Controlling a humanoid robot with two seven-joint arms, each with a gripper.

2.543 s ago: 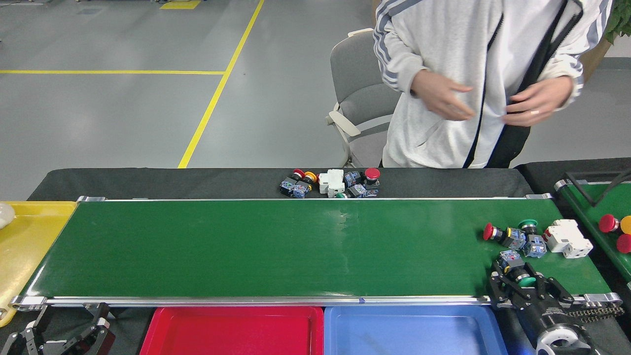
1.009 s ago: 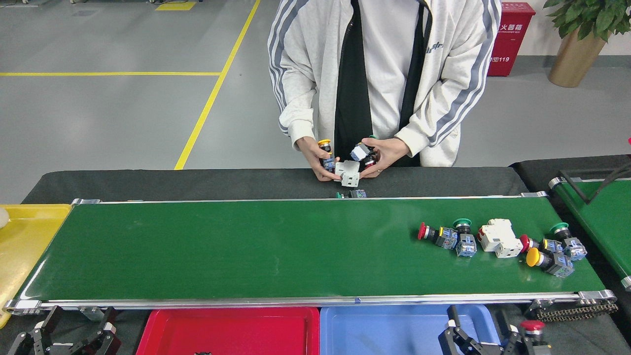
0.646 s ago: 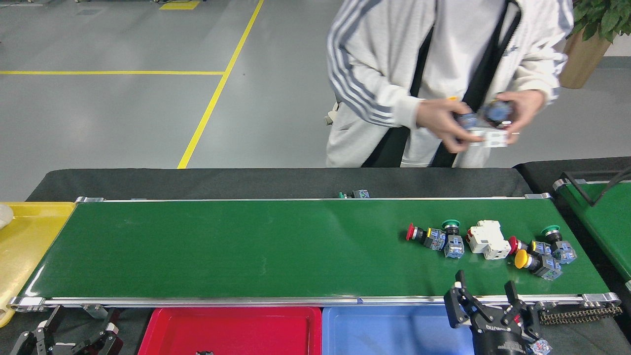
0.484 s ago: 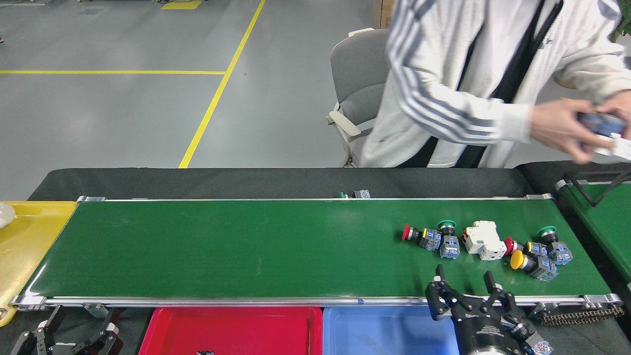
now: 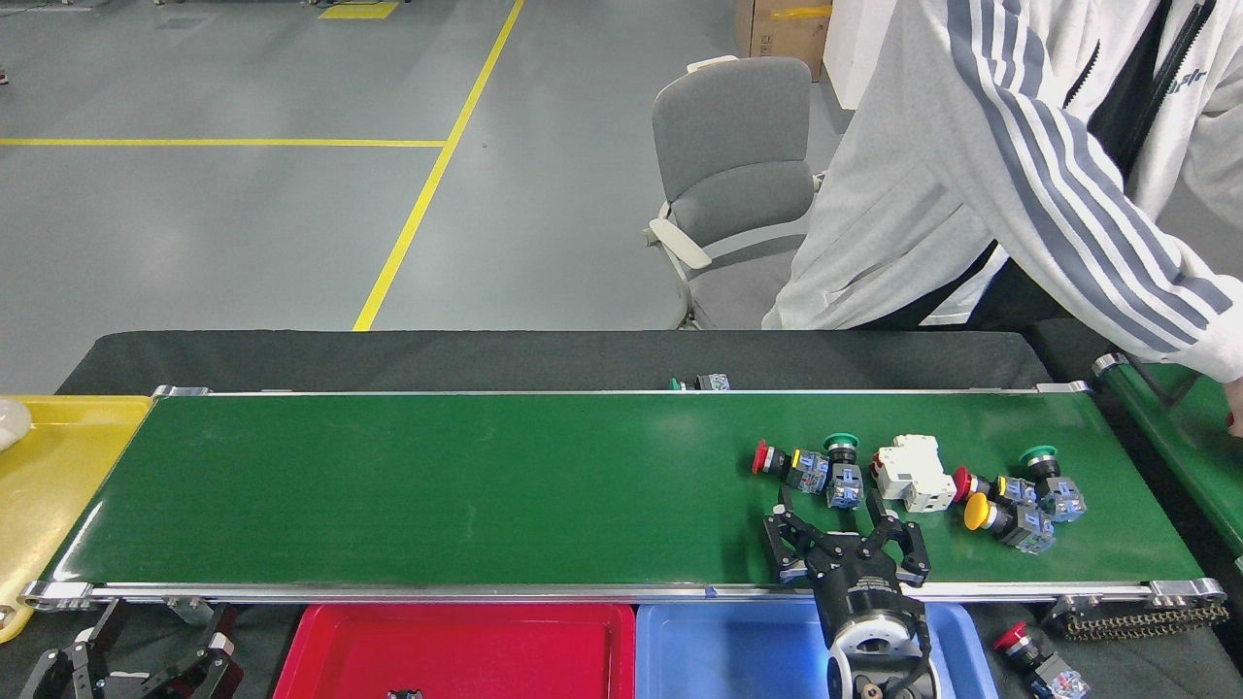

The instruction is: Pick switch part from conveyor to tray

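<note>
The conveyor (image 5: 437, 495) carries a cluster of switch parts at its right end. They are a red-capped button (image 5: 769, 458), a green-capped button (image 5: 841, 449) with a blue body, a white breaker block (image 5: 913, 473), a yellow-capped button (image 5: 979, 512), and another red and another green one beside it. My right gripper (image 5: 828, 508) reaches over the near rail, open, with its fingertips just short of the green-capped button's blue body and nothing between them. My left gripper (image 5: 146, 646) sits low at the bottom left, open and empty. A red tray (image 5: 466, 621) and a blue tray (image 5: 728, 626) lie below the near rail.
A yellow tray (image 5: 58, 485) lies at the belt's left end. A person's striped sleeve (image 5: 1088, 214) reaches down to a narrower green belt (image 5: 1180, 437) at the right. One small part (image 5: 707, 382) lies behind the far rail, and a red-capped part (image 5: 1029, 652) lies off the belt at bottom right. A grey chair (image 5: 728, 175) stands behind.
The switch parts have ridden leftward on the belt. My right gripper moved left and forward over the near rail toward them. The person shifted right, and now an arm reaches to the side belt.
</note>
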